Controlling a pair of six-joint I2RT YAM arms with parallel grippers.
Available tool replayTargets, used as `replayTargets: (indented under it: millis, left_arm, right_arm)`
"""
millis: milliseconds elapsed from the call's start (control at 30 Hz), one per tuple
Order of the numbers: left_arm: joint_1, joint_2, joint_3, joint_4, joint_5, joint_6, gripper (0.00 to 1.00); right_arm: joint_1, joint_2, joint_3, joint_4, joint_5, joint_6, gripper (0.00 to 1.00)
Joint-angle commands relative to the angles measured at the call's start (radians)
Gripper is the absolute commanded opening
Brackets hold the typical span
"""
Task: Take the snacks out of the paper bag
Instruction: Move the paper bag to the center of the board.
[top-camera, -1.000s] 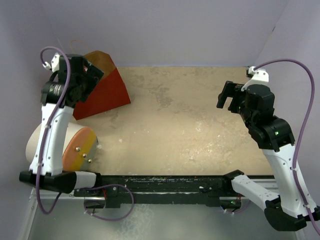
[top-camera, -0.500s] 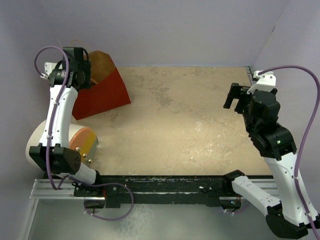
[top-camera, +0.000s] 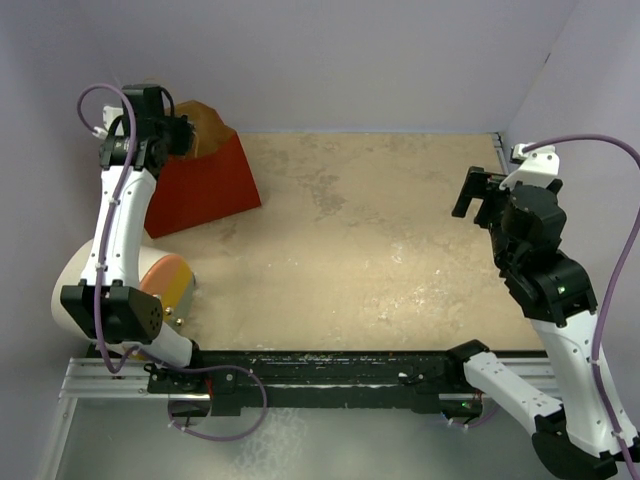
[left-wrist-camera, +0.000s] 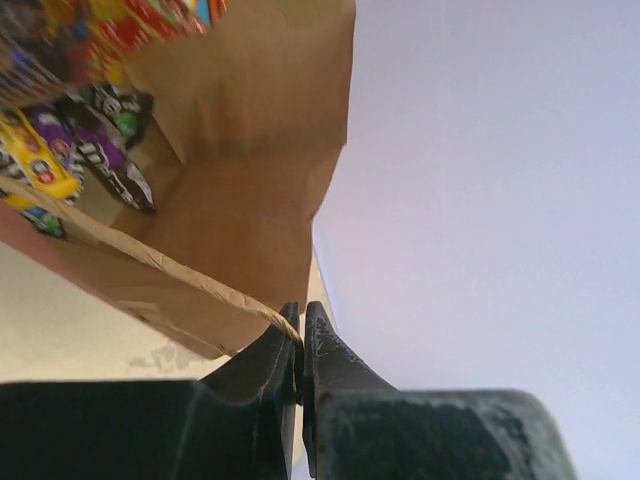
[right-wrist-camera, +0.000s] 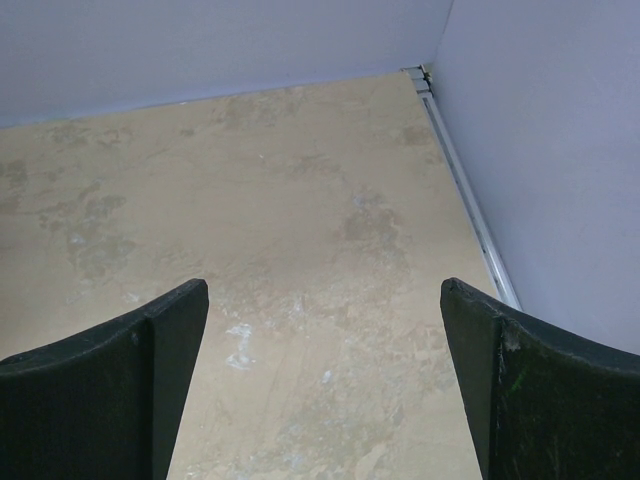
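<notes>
The paper bag (top-camera: 210, 178), red outside and brown inside, stands at the far left of the table. My left gripper (top-camera: 176, 131) is at the bag's upper rim. In the left wrist view my left gripper (left-wrist-camera: 302, 328) is shut on the bag's thin twisted string handle (left-wrist-camera: 150, 260), which runs left across the bag's mouth (left-wrist-camera: 250, 200). Snacks lie inside: a purple packet (left-wrist-camera: 108, 150), a yellow one (left-wrist-camera: 35, 160) and a red one (left-wrist-camera: 130, 25). My right gripper (top-camera: 476, 193) hangs open at the far right, and its wrist view shows only bare table between the wide-spread jaws of my right gripper (right-wrist-camera: 320, 288).
A white cylinder with an orange end (top-camera: 165, 283) lies at the near left, by the left arm's base. Purple walls close in the back and both sides. A metal rail (right-wrist-camera: 465, 195) runs along the table's right edge. A black bar (top-camera: 320, 365) crosses the near edge.
My left gripper has gone from open to shut on the bag's string handle at the rim. The right arm has drifted slightly right, still open.
</notes>
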Motion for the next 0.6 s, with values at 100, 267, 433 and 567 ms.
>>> replayTargets:
  millis: [100, 267, 433, 567]
  left_arm:
    - [-0.029, 0.033, -0.017, 0.186, 0.287, 0.038, 0.04]
    - [-0.131, 0.058, -0.020, 0.245, 0.347, 0.037, 0.03]
    - [-0.254, 0.086, -0.025, 0.284, 0.397, 0.021, 0.04]
    - [-0.329, 0.084, -0.025, 0.291, 0.416, 0.024, 0.04]
  right_arm:
    - [0.007, -0.008, 0.027, 0.025, 0.005, -0.021, 1.00]
    - [0.007, 0.006, 0.022, 0.056, -0.028, -0.016, 1.00]
    - [0.007, 0.037, 0.041, 0.077, -0.056, 0.001, 1.00]
    - [0.007, 0.043, 0.048, 0.072, -0.076, 0.007, 1.00]
